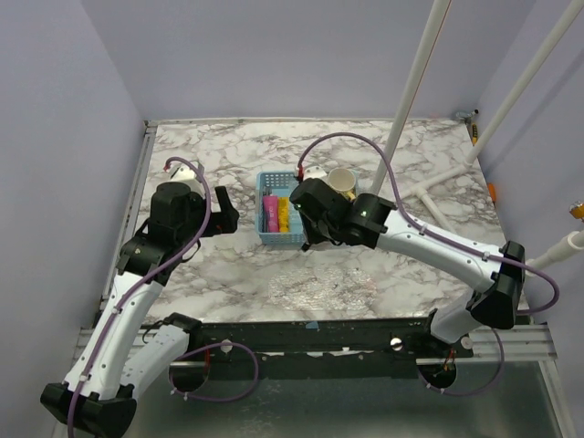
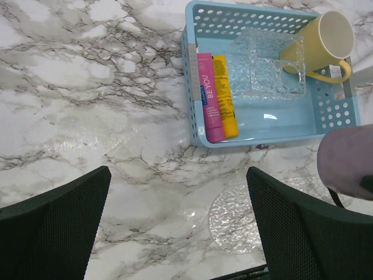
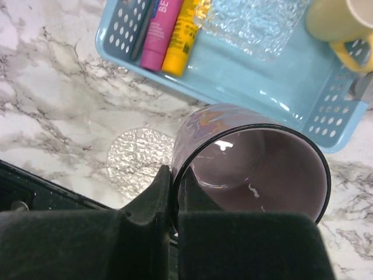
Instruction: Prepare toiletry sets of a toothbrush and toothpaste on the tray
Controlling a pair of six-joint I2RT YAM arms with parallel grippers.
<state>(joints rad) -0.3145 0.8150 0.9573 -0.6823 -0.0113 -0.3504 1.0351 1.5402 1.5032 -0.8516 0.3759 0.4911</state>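
Two tubes, pink tube (image 2: 210, 96) and yellow tube (image 2: 224, 96), lie flat and touching, side by side, at the left end of a blue basket (image 2: 280, 116) standing on the marble bench (image 2: 87, 87). One thin grey strip (image 2: 192, 76) runs along the basket wall just beside the pink tube; what it is cannot be told. One glass tray (image 2: 265, 64), clear and textured, lies in the middle of the basket, just beside the yellow tube, with neither tube on it. One yellow mug (image 2: 323, 38) leans at the basket's right end, mouth showing, its handle clear of the tray. One purple mug (image 3: 256, 163) is pinched at its rim by the right jaws, pressed together on the wall, and is held tilted just outside the basket's near side. One round clear disc (image 2: 233, 219) lies on the bench near the basket, beside the purple mug. Left jaws are spread wide over bare bench to the left of the basket, holding nothing.
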